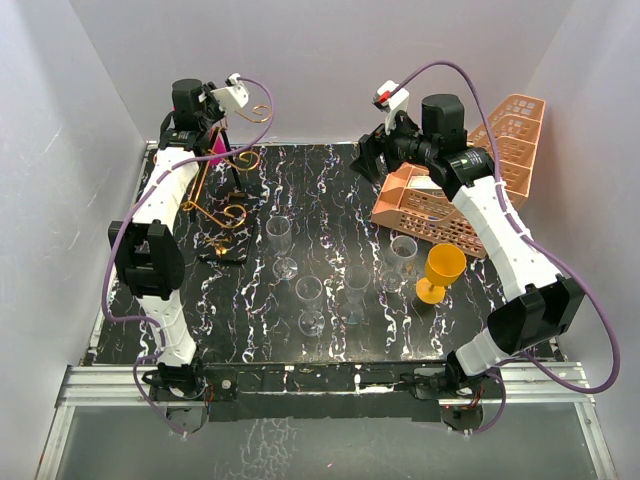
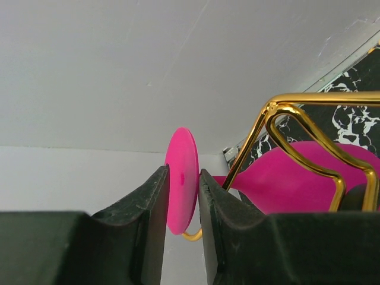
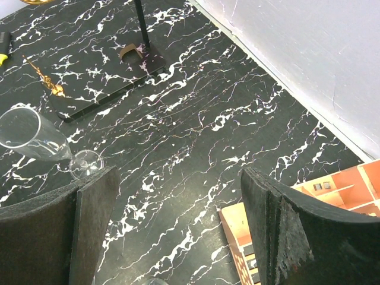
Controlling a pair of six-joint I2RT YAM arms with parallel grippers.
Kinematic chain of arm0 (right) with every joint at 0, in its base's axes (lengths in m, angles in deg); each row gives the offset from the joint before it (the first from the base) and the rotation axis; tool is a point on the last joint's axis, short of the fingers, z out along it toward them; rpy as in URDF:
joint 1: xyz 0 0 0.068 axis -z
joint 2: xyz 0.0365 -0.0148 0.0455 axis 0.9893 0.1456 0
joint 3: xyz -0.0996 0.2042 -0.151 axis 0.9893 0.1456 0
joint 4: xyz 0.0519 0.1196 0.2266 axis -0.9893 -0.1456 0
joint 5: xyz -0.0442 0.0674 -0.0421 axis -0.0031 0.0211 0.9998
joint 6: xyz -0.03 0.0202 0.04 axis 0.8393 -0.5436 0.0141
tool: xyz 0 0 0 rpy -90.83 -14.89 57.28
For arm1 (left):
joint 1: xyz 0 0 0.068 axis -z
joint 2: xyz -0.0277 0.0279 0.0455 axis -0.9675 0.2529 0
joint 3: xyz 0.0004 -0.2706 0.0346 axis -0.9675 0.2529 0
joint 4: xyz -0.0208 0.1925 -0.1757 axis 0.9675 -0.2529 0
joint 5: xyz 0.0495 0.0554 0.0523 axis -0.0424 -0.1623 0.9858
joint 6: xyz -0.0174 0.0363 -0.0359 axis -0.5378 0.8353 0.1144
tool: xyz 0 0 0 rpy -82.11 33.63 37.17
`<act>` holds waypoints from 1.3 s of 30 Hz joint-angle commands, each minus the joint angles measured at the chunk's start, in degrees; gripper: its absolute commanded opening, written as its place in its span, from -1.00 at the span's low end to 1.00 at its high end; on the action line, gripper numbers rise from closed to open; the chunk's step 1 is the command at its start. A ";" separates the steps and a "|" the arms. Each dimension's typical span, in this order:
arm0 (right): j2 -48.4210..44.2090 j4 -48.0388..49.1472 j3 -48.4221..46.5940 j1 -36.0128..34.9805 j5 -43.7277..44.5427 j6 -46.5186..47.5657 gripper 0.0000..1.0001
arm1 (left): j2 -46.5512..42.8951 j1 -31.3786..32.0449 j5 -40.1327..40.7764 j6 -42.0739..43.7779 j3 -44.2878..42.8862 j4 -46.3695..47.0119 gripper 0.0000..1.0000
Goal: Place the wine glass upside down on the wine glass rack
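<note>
The pink wine glass [image 1: 216, 150] hangs upside down in the gold wire wine glass rack [image 1: 228, 212] at the back left. In the left wrist view its stem passes through a gold arm [image 2: 297, 119]. The bowl [image 2: 297, 178] lies beyond the arm and the round foot [image 2: 183, 178] on my side of it. My left gripper [image 2: 183, 173] straddles that foot, jaws narrowly open with thin gaps either side. My right gripper [image 1: 368, 160] hovers wide open over the black marble table [image 3: 178, 136], holding nothing.
Several clear glasses [image 1: 282, 240] stand mid-table, and one [image 3: 29, 139] shows in the right wrist view. An orange goblet [image 1: 440, 272] stands front right. Orange perforated trays [image 1: 440, 205] lie under the right arm, a corner [image 3: 332, 196] near its finger. The rack's dark base [image 3: 113, 71] sits back left.
</note>
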 commanded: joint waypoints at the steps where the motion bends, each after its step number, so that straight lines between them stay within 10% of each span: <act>1: -1.99 3.82 0.14 0.33 -0.95 -0.04 0.81 | -4.92 0.35 -2.50 -3.21 -0.67 1.42 -0.47; 26: -3.37 4.16 2.19 0.88 -0.25 0.65 0.81 | -9.69 0.68 -10.59 -20.15 -3.54 -2.89 0.02; 39: -6.09 -14.27 2.15 0.80 -0.54 12.32 0.79 | -19.90 0.71 -20.00 -39.69 -0.30 -12.07 0.41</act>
